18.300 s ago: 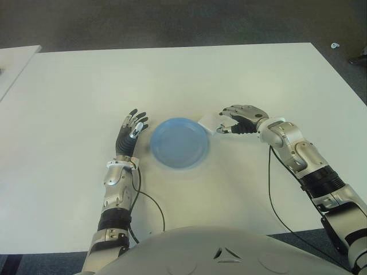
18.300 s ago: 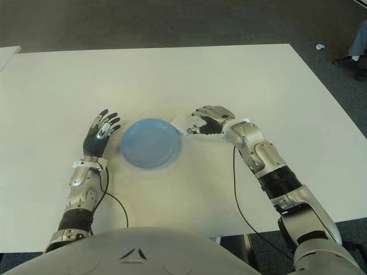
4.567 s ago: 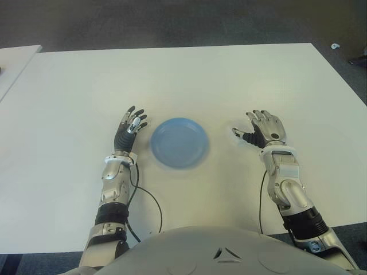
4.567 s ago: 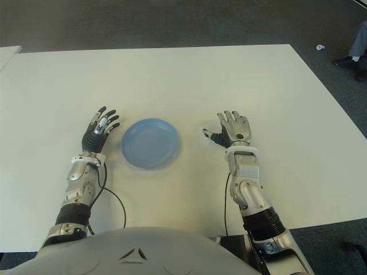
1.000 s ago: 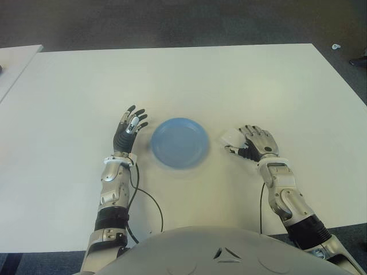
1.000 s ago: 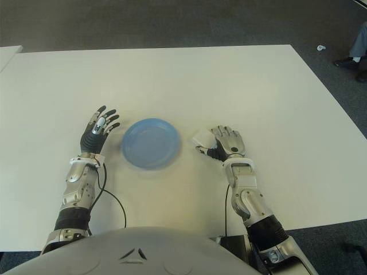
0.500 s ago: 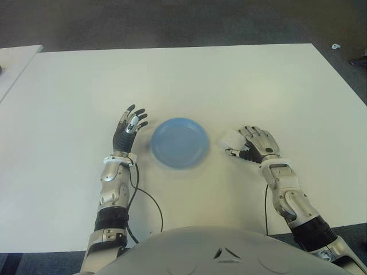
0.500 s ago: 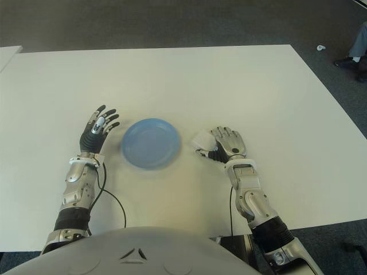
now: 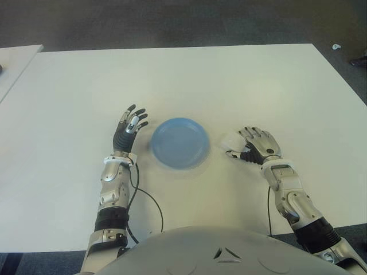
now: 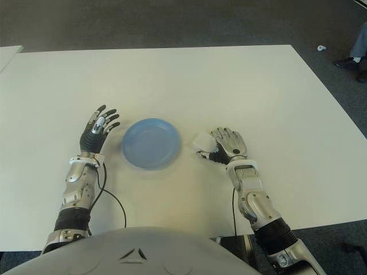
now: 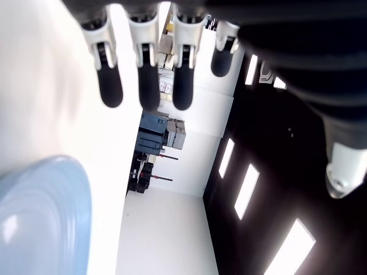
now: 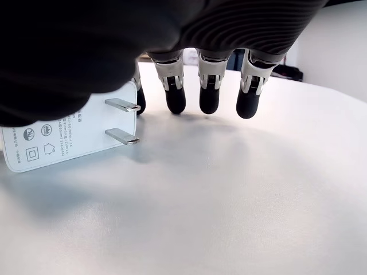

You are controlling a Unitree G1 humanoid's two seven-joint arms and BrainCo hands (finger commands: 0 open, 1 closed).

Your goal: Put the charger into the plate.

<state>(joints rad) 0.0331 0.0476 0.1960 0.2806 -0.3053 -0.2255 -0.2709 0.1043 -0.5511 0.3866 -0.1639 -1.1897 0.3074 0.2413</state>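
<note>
The white charger [image 12: 63, 134] lies on the white bench [image 9: 229, 86] just right of the blue plate [image 9: 180, 142], outside it, with its two metal prongs [image 12: 121, 120] pointing toward the right hand's palm. Its pronged face carries small printed certification symbols and lines of text too fine to read. The right hand [image 9: 257, 148] sits over the bench beside the charger, fingers [image 12: 209, 86] open with their tips at the bench surface, the thumb near the charger's edge; whether the hand actually grips the charger cannot be told. The left hand [image 9: 127, 130] shows on the plate's left side, its fingers [image 11: 143, 74] spread and holding nothing. A black cable [image 9: 150, 200] loops on the bench near the left forearm. Beyond the bench is dark grey carpet [image 9: 172, 23], with a second white bench's corner [image 9: 14, 63] at the far left and a small white scrap [image 9: 335, 46] on the floor at the far right.
</note>
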